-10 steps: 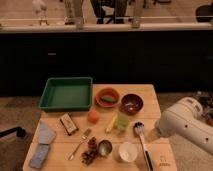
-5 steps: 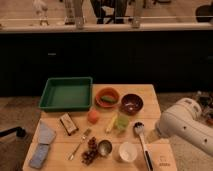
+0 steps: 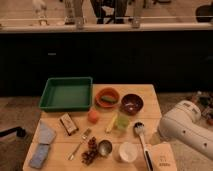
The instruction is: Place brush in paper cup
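The brush (image 3: 141,140) lies flat on the wooden table (image 3: 150,92), its round dark-rimmed head (image 3: 138,127) toward the back and its pale handle running to the front edge. The white paper cup (image 3: 127,151) stands upright just left of the handle, empty as far as I can see. Only a white arm segment (image 3: 186,125) shows at the right, beside the table's right edge and a little right of the brush. My gripper is out of view.
A shiny metal cup (image 3: 104,147) stands left of the paper cup, a yellow-green cup (image 3: 121,121) behind it. Also here are a fork (image 3: 80,142), grapes (image 3: 90,150), an orange fruit (image 3: 93,116), a green tray (image 3: 66,92), an orange bowl (image 3: 107,96), a dark bowl (image 3: 132,103), a blue cloth (image 3: 42,142) and a white bag (image 3: 162,157).
The white arm segment has barely shifted at the right. The brush, the cups and the other objects have not moved.
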